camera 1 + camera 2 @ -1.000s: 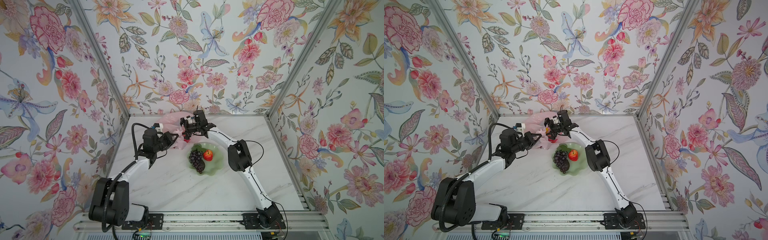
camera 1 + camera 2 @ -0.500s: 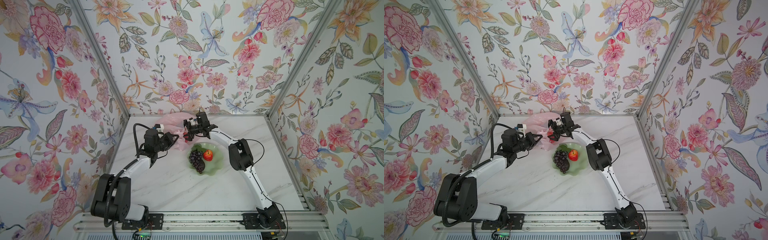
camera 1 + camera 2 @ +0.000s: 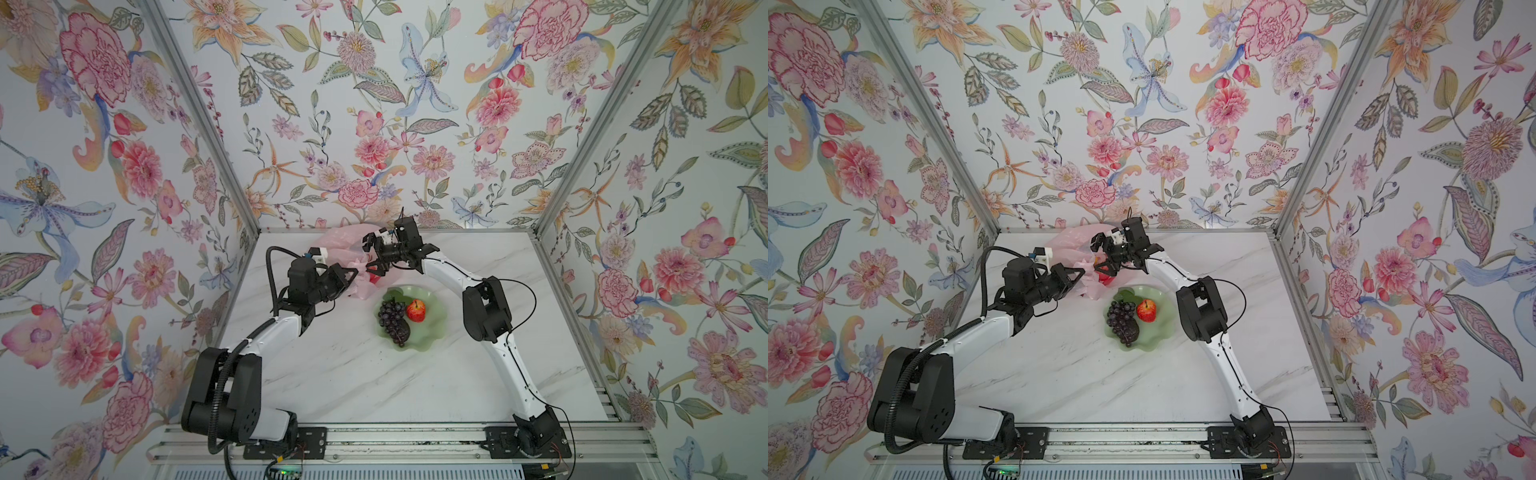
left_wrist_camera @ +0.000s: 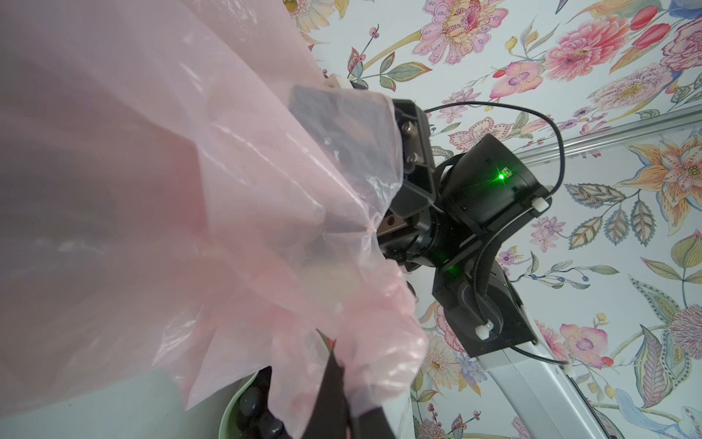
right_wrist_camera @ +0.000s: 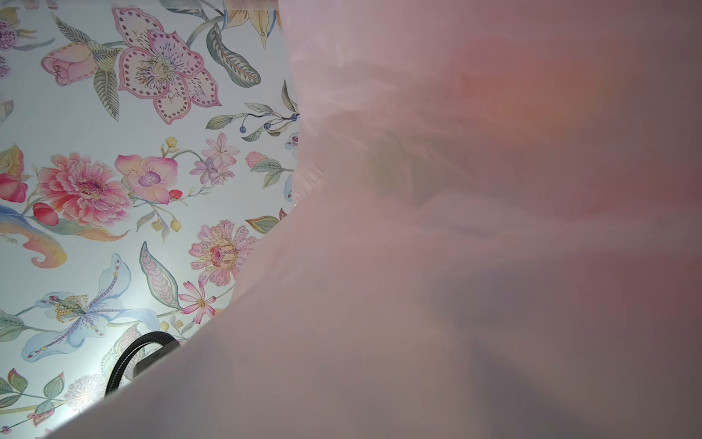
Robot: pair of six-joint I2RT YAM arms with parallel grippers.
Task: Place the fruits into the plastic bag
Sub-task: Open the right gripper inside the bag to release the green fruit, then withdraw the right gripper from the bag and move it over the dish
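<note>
The marble table [image 3: 353, 382] fills the lower centre of both top views. At its far edge, just above centre, lies the plastic bag [image 3: 340, 243]. The left gripper [image 3: 354, 272] pinches the bag's bunched rim. The right gripper [image 3: 372, 257] hangs at the bag's mouth, jaws spread wide, with a red fruit [image 3: 375, 277] showing amid the pink plastic just below. Lower right of the bag, the green dish [image 3: 436, 328] holds the grape bunch [image 3: 392, 318] and a red apple [image 3: 415, 311].

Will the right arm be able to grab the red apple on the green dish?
Probably yes. The apple lies uncovered on the dish, grapes beside it, and the right gripper is open, close by at the bag.
</note>
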